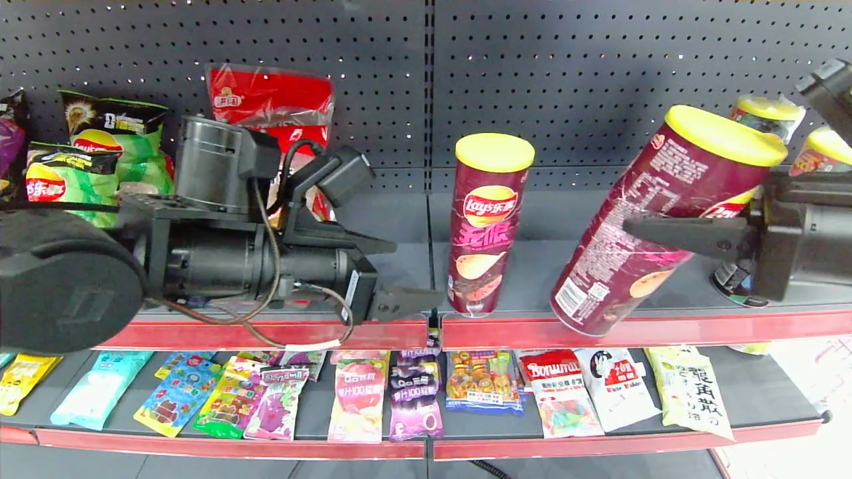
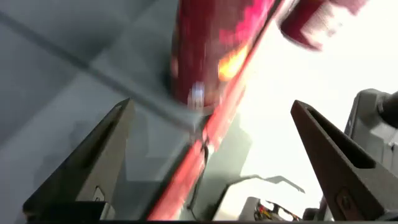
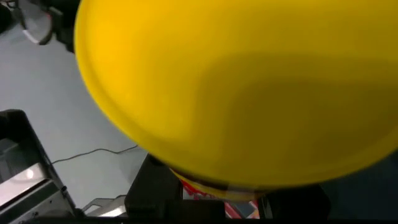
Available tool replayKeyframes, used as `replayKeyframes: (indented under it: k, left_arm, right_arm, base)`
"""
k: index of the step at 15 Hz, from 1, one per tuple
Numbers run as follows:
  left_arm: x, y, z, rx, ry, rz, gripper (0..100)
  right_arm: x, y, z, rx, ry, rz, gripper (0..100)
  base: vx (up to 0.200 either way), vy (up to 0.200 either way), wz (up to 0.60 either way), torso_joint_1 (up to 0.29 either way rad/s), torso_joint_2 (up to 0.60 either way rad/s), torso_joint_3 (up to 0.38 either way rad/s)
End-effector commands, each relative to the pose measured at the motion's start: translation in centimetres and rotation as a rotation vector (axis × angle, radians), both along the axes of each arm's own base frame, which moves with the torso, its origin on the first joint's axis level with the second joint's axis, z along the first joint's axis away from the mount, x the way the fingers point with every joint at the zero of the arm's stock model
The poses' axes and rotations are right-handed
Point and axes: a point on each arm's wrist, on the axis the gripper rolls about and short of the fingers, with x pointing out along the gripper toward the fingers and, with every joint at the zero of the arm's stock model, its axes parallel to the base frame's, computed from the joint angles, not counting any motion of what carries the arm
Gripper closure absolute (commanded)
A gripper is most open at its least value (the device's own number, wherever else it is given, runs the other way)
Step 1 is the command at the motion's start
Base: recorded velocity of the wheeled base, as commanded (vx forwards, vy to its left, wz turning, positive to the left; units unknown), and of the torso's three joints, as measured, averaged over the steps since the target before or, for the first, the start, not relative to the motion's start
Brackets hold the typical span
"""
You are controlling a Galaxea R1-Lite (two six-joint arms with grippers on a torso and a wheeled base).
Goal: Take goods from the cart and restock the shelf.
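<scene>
1. On the upper shelf (image 1: 539, 266), head view:
   - The upright can (image 1: 489, 223) of crisps is maroon and yellow-topped. It stands near the red front edge (image 1: 532, 329), close to the shelf's middle joint.
   - The tilted can (image 1: 659, 213) is of the same kind and sits just beside it, toward the robot's right. Its top leans right and its base is at the red front edge. Whether the base rests on that edge cannot be told.
   - The right pincer (image 1: 639, 226) is gripping the tilted can, with one dark finger lying across the can's face.
   - The left pincer (image 1: 419, 271) is level with the shelf front, just left of the upright can and apart from it. Its jaws are spread wide with nothing between them.
   - Green chip bags (image 1: 100, 159) stand at the shelf's left end.
   - A red bag (image 1: 269, 100) leans against the pegboard (image 1: 566, 66).
   - More yellow-topped cans (image 1: 765, 116) stand behind the right pincer.
   - The lower shelf (image 1: 765, 386) carries a row of flat sweet packets (image 1: 413, 392).

2. Left wrist view:
   - The left pincer (image 2: 211, 104) has both fingers (image 2: 93, 168) set wide apart and holds nothing.
   - The upright can (image 2: 205, 50) stands on the grey shelf surface beyond the gap, just inside the red front edge (image 2: 186, 174).
   - The tilted can (image 2: 311, 22) is farther off and blurred.

3. Right wrist view:
   - The yellow lid (image 3: 236, 87) of the tilted can is seen close.
   - A strip of the can's maroon body (image 3: 211, 186) shows beneath the lid, between dark parts of the right pincer.
</scene>
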Motion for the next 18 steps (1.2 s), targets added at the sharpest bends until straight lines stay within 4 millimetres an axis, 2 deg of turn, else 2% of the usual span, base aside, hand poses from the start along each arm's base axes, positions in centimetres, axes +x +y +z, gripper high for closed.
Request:
replayKeyframes:
  k: [1,3,4,6,11,18]
  left_arm:
    - [-2.0,1.7,1.0,-0.018,-0.026,0.015,0]
    - [-2.9,2.6,1.0,-0.018,-0.026,0.024,0]
    - [-2.9,2.6,1.0,-0.018,-0.026,0.024,0]
    - [-4.2,3.6,0.7,-0.015,-0.020,0.034,0]
    - [-5.4,5.2,0.7,-0.019,-0.027,0.066,0]
    - [-5.4,5.6,0.6,-0.019,-0.027,0.083,0]
  right_arm:
    - [3.5,0.6,-0.1,-0.015,0.025,-0.026,100]
    - [5.2,1.0,0.1,-0.027,0.011,-0.031,100]
    - [5.2,1.0,0.1,-0.027,0.011,-0.031,100]
    - [7.9,1.8,-0.3,-0.059,-0.001,-0.024,100]
    - [13.0,3.6,-0.3,-0.081,-0.048,-0.011,100]
    - [16.3,6.2,-0.9,-0.077,-0.060,0.028,100]
  base:
    - [0.000,0.000,0.00,0.000,0.00,0.000]
    - [0.000,0.000,0.00,0.000,0.00,0.000]
    - [0.000,0.000,0.00,0.000,0.00,0.000]
    - [0.000,0.000,0.00,0.000,0.00,0.000]
    - [0.000,0.000,0.00,0.000,0.00,0.000]
    - [0.000,0.000,0.00,0.000,0.00,0.000]
